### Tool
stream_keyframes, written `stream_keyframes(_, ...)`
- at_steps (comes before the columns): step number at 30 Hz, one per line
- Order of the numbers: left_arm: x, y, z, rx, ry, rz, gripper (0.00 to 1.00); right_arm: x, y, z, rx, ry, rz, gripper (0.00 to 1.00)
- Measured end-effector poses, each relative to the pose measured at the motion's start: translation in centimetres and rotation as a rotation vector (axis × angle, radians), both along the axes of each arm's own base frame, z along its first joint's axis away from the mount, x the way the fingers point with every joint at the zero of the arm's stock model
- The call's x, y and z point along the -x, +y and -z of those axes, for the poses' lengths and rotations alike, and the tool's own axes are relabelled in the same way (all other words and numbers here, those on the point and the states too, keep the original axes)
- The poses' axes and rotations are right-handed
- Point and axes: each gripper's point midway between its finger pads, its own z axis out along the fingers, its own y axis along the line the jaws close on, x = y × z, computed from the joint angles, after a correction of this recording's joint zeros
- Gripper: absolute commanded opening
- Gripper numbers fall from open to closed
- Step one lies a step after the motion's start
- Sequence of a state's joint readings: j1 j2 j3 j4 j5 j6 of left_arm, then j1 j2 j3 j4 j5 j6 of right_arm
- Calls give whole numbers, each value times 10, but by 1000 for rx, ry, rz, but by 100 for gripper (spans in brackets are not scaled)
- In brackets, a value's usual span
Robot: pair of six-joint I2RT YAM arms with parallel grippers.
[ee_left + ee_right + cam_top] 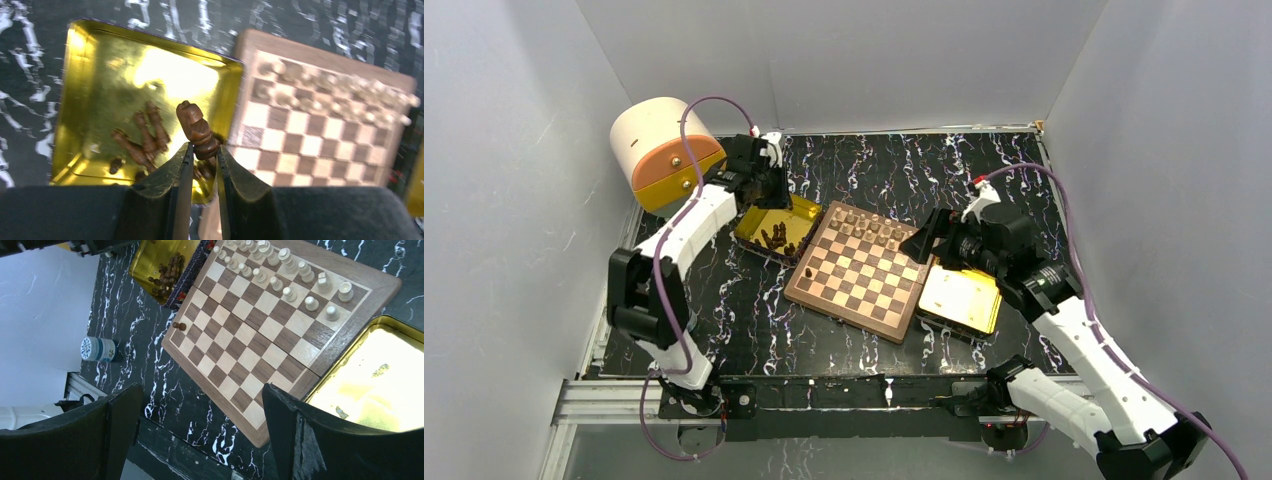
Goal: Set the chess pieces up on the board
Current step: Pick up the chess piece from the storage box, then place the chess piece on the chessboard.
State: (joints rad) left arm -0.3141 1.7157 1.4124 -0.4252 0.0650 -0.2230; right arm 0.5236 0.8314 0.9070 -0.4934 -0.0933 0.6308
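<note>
1. We see the left gripper [202, 150] with its jaws drawn narrow, pinching a dark piece [196, 127] at its base. The piece is carved brown wood with a turned collar, and it sticks up at a tilt past the fingertips.
2. The held piece hangs over the right part of the left tray [100, 75], a shiny gold rectangular tin. More dark pieces [145, 137] lie on their sides in a loose heap on the tin's floor.
3. We see the right gripper [200, 390] with its jaws spread wide and nothing between them, hovering above the right edge of the board [260, 325].
4. The board is square wood, with tan and dark brown checks inside a brown rim, and it sits turned at an angle on the worktop [754, 310].
5. The light pieces [280, 270], pale turned wood, stand upright in two rows along the board's far edge.
6. A lone dark piece [179, 326] sits at the board's left rim.
7. The left tray lies just beside the board's far left corner, and the right tray [380, 375], gold too, lies against the right side.
8. The worktop is black with white veins.
9. A small blue-and-white can [99, 349] stands on the worktop to the board's left. Its print is too small for us to read, and we find no other legible writing.
</note>
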Motion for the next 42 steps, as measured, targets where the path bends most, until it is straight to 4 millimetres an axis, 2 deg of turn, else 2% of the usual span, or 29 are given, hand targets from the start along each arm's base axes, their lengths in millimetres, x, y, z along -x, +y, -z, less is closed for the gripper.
stream_keyframes(4,25,-19,-25,115,-54,88,11,-6,9,7,-3,29,-20,94)
stream_keyframes(10,41,-52,-66,330,-102,169,11,-20,29,13,-44,61,-54,86)
stream_keyframes(12,47,-64,-74,421,-95,181,11,-26,37,8,-87,59,-64,82)
stream_keyframes(15,55,-75,-83,533,-70,175,11,-36,56,-10,-199,32,-86,79)
stream_keyframes(18,61,-84,-99,633,-63,163,11,-48,70,-30,-311,-1,-95,81)
stream_keyframes(23,67,-98,-142,817,-81,166,10,-71,89,-51,-458,-26,-81,87)
stream_keyframes(30,77,-107,-179,1041,-76,163,10,-94,105,-76,-641,-56,-75,80)
stream_keyframes(37,80,-109,-204,1136,-85,171,9,-105,123,-79,-771,9,-109,78)
stream_keyframes(42,84,-109,-217,1172,-100,185,9,-105,128,-87,-837,25,-144,68)
